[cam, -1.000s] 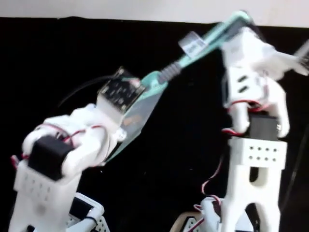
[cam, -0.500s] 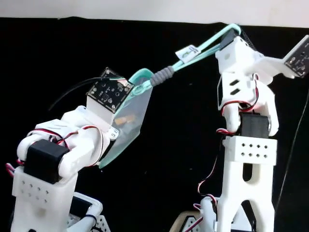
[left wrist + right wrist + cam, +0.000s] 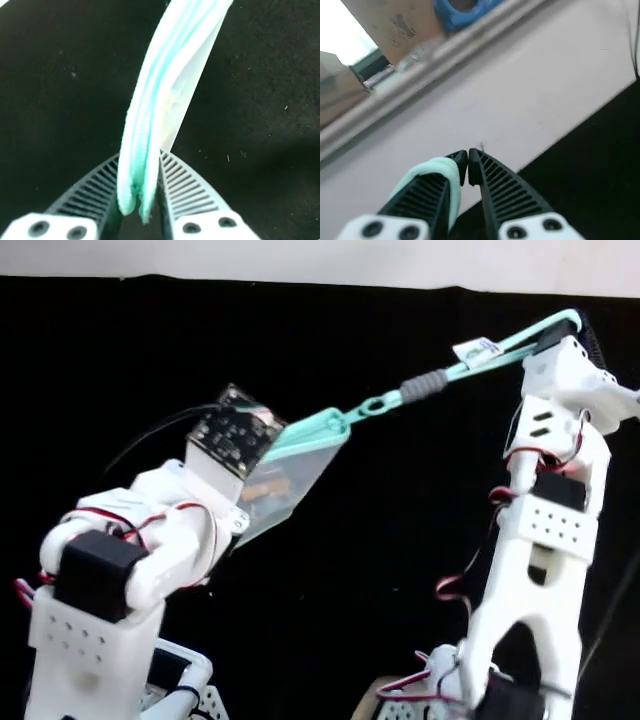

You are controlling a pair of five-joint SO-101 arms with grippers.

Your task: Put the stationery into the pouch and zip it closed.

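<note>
High view: contents of the pouch (image 3: 290, 475) are indistinct.

Pouch (image 3: 290, 475) L, strap (image 3: 500, 344) R (over table (image 3: 400, 570)).

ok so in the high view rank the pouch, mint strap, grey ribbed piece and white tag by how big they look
1. pouch, clearly largest
2. mint strap, long but thin
3. grey ribbed piece and white tag look about alike, so no ranking between them
</note>
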